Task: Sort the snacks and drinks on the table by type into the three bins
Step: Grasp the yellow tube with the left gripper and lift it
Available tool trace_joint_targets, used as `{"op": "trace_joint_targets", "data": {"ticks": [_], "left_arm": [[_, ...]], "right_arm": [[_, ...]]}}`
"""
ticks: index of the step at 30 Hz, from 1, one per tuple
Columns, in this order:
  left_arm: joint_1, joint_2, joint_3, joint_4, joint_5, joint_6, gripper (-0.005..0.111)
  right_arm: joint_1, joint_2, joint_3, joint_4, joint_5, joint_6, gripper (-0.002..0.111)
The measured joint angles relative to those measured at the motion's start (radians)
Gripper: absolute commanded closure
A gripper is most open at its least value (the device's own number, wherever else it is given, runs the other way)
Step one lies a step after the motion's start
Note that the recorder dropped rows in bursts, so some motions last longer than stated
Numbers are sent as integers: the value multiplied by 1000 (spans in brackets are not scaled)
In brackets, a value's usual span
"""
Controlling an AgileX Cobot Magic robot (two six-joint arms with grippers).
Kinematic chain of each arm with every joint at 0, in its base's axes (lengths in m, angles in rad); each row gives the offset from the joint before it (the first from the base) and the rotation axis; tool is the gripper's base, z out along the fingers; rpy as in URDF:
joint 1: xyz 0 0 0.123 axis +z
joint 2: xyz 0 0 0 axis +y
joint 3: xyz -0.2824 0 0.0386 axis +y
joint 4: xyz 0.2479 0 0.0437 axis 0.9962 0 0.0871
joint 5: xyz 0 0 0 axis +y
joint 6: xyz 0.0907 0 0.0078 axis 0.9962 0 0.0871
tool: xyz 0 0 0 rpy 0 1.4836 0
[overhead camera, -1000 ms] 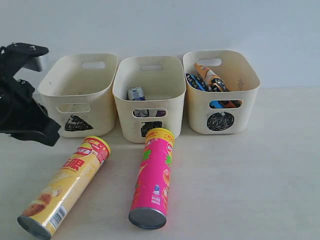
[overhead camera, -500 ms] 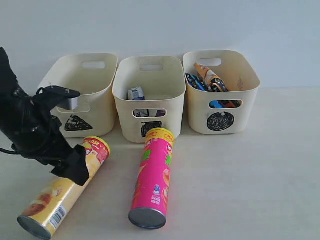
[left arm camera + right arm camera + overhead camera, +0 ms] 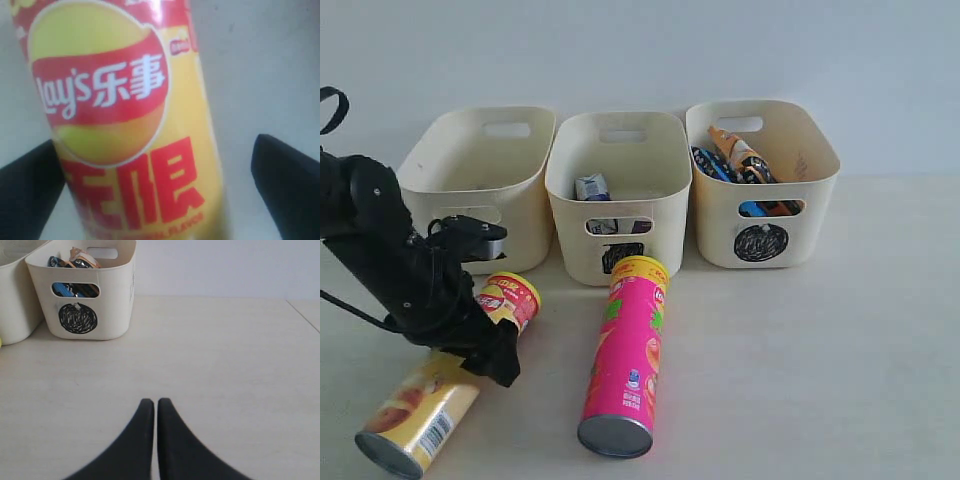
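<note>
Left arm, changed: 1.0 s ago it hangs high at the edge of the exterior view, well left of the middle bin (image 3: 615,195). 0.5 s ago it is lower and reaches the yellow tube (image 3: 420,412). Now the left gripper (image 3: 482,345) sits low across that tube's upper half.

- Left jaws: spread wide, 1 finger on each side of the tube. In the left wrist view 1 finger looks close against the label and the other stands clear of it, with bare tabletop (image 3: 820,350) showing between. Not clamped.
- Yellow tube: flat on the tabletop, in front of the middle bin and to its left, lying as in both earlier frames.
- Pink tube (image 3: 625,360): flat, straight in front of the middle bin, unmoved.
- Right gripper (image 3: 150,407): jaws drawn to a thin slit, holding nothing, well above bare tabletop.

Meaning for the task: my reading is approach done, grasp pending. The middle bin holds a blue and white carton (image 3: 591,187). The circle bin (image 3: 760,205), right of it, holds the bags. The triangle bin (image 3: 470,170), left of it, shows nothing inside and is likely where the 2 tubes go.
</note>
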Motion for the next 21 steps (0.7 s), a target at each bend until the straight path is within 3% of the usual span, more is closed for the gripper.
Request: {"op": "trace_joint_targets", "data": {"ticks": [2, 3, 4, 11, 16, 21], "left_arm": [[0, 16, 0, 5, -10, 0, 51], [0, 21, -1, 7, -13, 0, 82], [0, 25, -4, 11, -15, 1, 103], [0, 7, -6, 11, 21, -10, 102], [0, -132, -6, 11, 53, -17, 102], [0, -219, -93, 11, 245, -60, 102]], "right_arm": [[0, 0, 0, 0, 0, 0, 108], [0, 0, 0, 0, 0, 0, 108], [0, 0, 0, 0, 0, 0, 108], [0, 0, 0, 0, 0, 0, 108], [0, 0, 0, 0, 0, 0, 108], [0, 0, 0, 0, 0, 0, 108]]}}
